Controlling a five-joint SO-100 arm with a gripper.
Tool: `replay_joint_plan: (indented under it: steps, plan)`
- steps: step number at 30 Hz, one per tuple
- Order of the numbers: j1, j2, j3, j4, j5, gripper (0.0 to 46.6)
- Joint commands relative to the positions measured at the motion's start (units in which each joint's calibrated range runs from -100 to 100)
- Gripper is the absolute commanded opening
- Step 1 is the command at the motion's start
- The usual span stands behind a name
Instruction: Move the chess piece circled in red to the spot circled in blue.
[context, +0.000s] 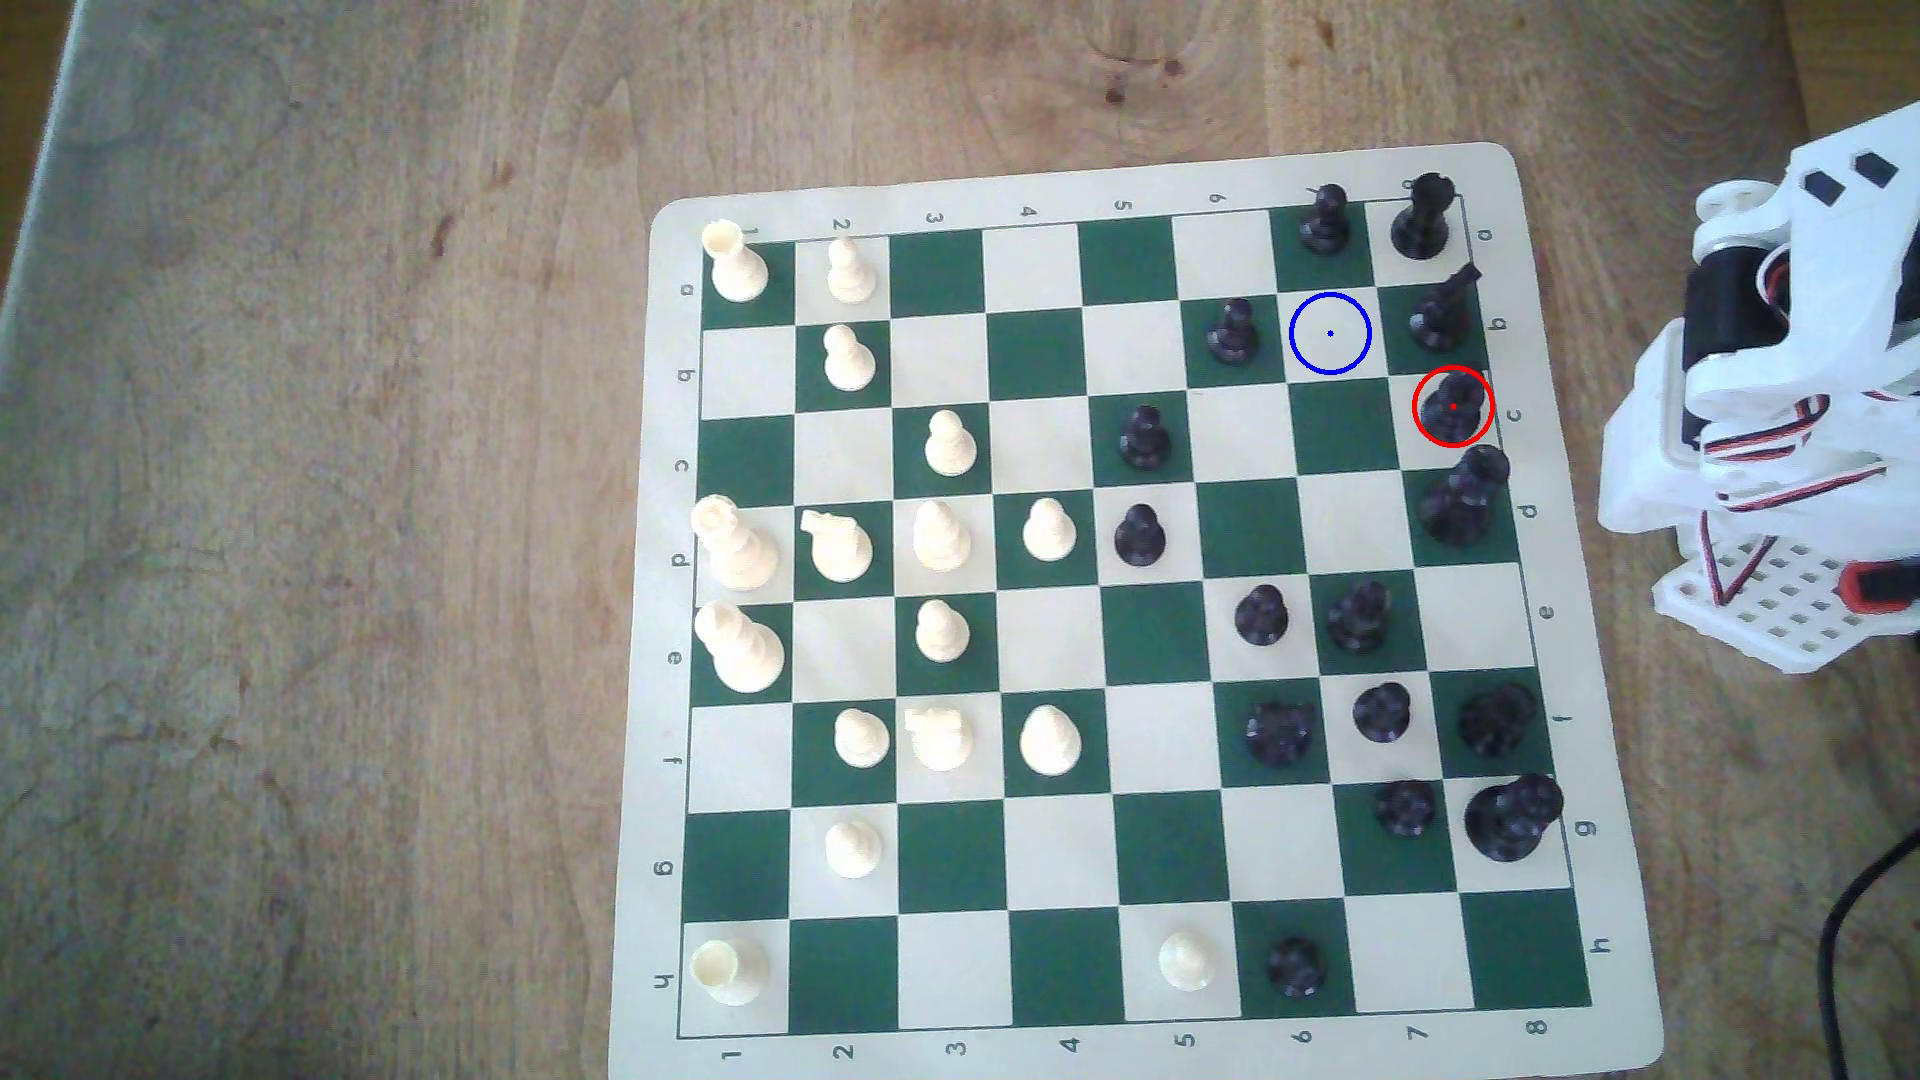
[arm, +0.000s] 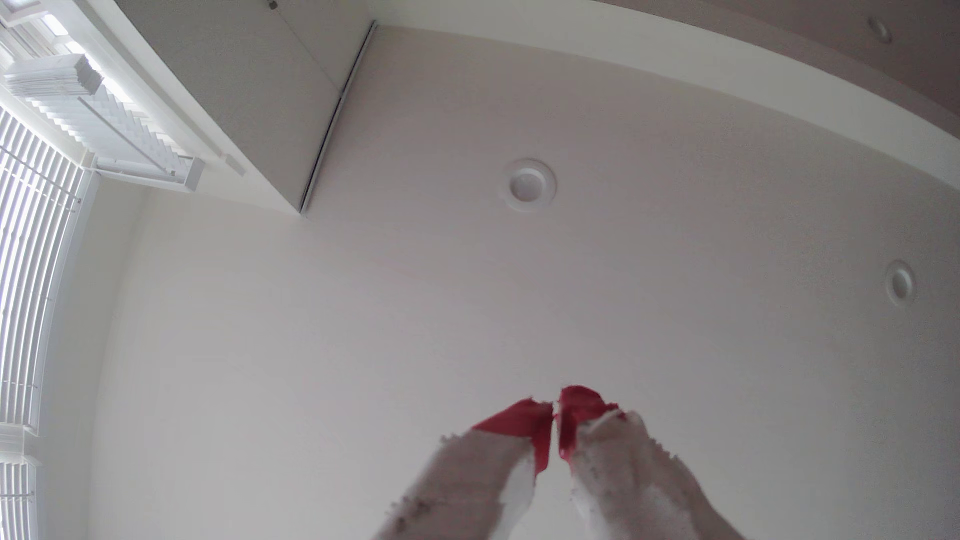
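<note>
Exterior view, chess piece (context: 1452, 403) upright, red-ringed

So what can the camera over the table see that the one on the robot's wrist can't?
The exterior view has the chessboard, the red-circled chess piece, the blue-ringed spot diagonally beside it, and the arm folded at that view's right. The wrist view looks up at the ceiling and window blinds, with the red-tipped gripper closed and empty. Both share only the robot itself.
</note>
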Motion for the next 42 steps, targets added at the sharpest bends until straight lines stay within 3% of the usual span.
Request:
replay_joint_plan:
  steps: [1, 16, 17, 18, 19, 27, 30, 33, 39, 42]
  plan:
    - [1.9, 0.0, 1.2, -0.9, 0.1, 0.2]
    - [8.5, 0.1, 1.2, 27.4, 0.1, 0.2]
    - [8.7, 0.1, 0.9, 31.4, -7.9, 0.2]
    - [8.7, 0.1, 0.5, 34.3, -12.9, 0.2]
    - [8.7, 0.1, 0.2, 36.8, -13.6, 0.2]
    - [10.2, 0.1, -6.4, 53.2, -13.2, 0.2]
    - [10.7, 0.1, -10.5, 60.1, -9.6, 0.2]
    - [10.8, 0.1, -15.5, 69.2, -3.9, 0.2]
    - [11.0, 0.1, -23.1, 86.8, -3.0, 0.2]
    - [12.1, 0.1, -32.6, 107.2, -0.5, 0.2]
